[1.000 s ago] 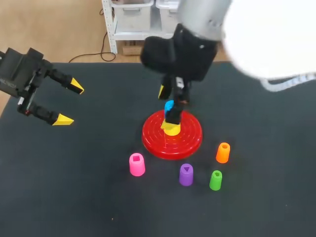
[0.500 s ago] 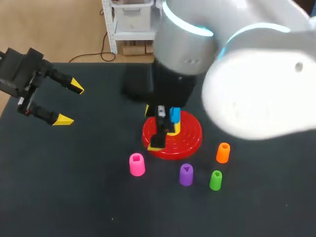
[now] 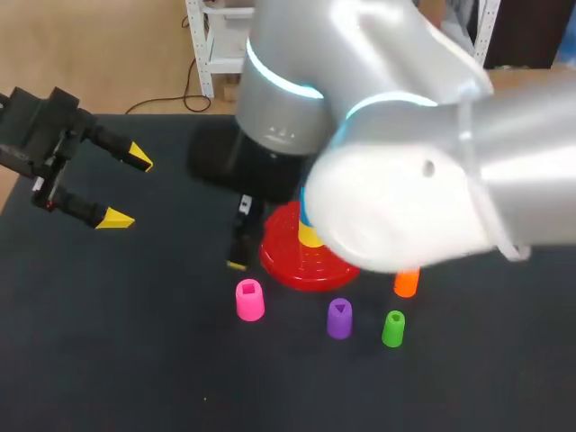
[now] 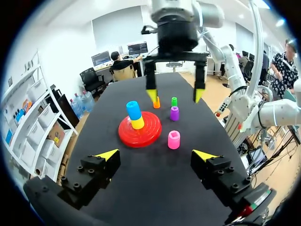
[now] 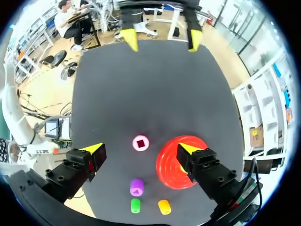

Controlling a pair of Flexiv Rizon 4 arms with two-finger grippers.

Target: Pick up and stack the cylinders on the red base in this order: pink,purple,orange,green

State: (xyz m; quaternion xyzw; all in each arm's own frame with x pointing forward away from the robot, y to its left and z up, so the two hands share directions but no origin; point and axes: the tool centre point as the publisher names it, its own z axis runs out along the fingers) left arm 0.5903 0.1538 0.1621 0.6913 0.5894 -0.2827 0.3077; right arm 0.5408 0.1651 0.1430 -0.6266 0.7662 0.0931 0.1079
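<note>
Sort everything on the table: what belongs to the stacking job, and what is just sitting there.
Job: red base, pink cylinder, purple cylinder, orange cylinder, green cylinder.
Not in the order: yellow cylinder and blue cylinder, stacked on the base.

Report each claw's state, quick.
Left claw: open, holding nothing.
Right claw: open, holding nothing.

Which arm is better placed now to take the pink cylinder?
Right. The right claw hangs open close above the pink cylinder, which lies right ahead of it; the left claw is far off.
</note>
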